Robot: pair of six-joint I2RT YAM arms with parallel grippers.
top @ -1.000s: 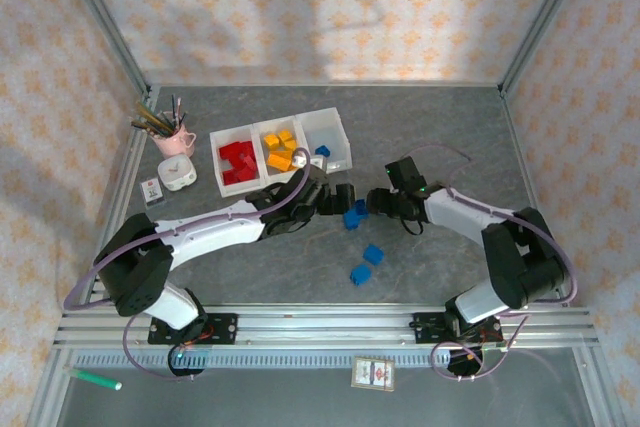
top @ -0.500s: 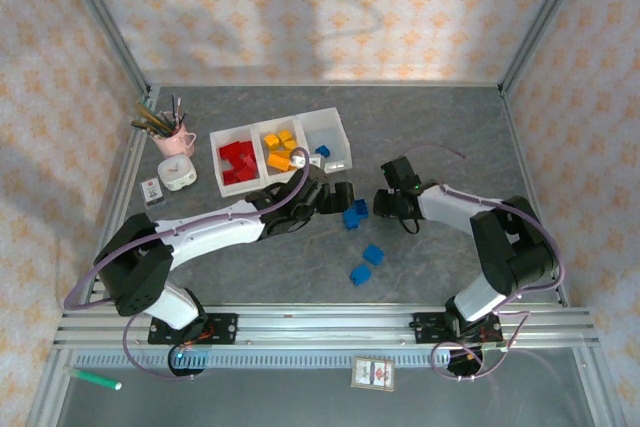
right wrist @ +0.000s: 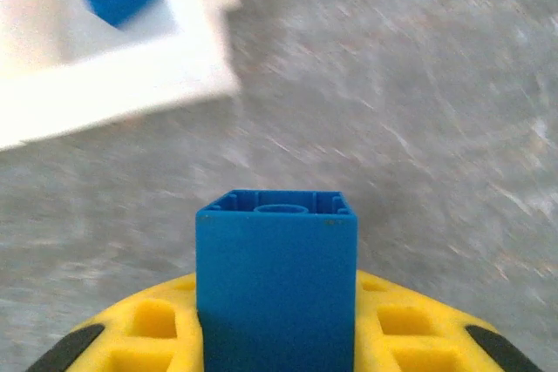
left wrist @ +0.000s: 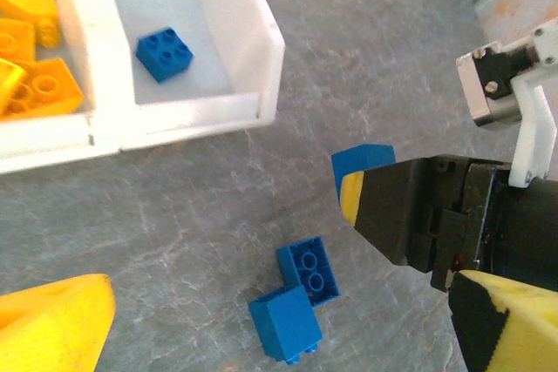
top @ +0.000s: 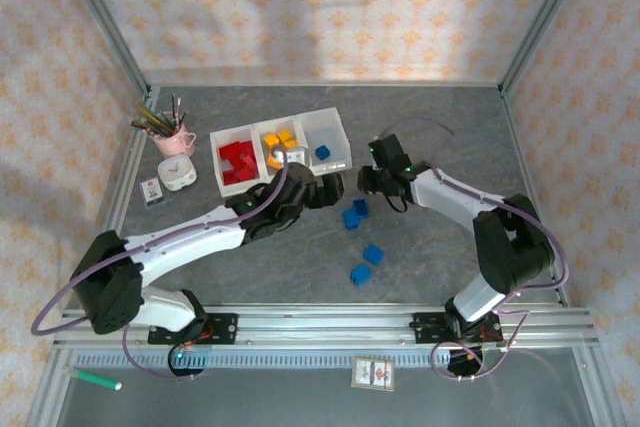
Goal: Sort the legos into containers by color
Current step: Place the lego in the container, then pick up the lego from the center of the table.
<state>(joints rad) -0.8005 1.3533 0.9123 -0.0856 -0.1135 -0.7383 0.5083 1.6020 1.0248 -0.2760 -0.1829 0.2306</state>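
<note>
Two blue bricks [top: 373, 254] lie nearest on the table [top: 430, 127], with two more [top: 352, 217] beyond. The right gripper [top: 366, 180] is clamped on a blue brick [right wrist: 276, 276]. The left gripper [top: 333, 190] gapes. The bins [left wrist: 257, 37] stand farthest.

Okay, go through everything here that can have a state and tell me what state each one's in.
right gripper, shut on a blue brick.
left gripper, open, empty.
left bin, holds red legos.
middle bin, holds yellow legos.
right bin, holds one blue lego.
loose blue legos, four, lying on the table.
pink cup, upright, pens inside.
</note>
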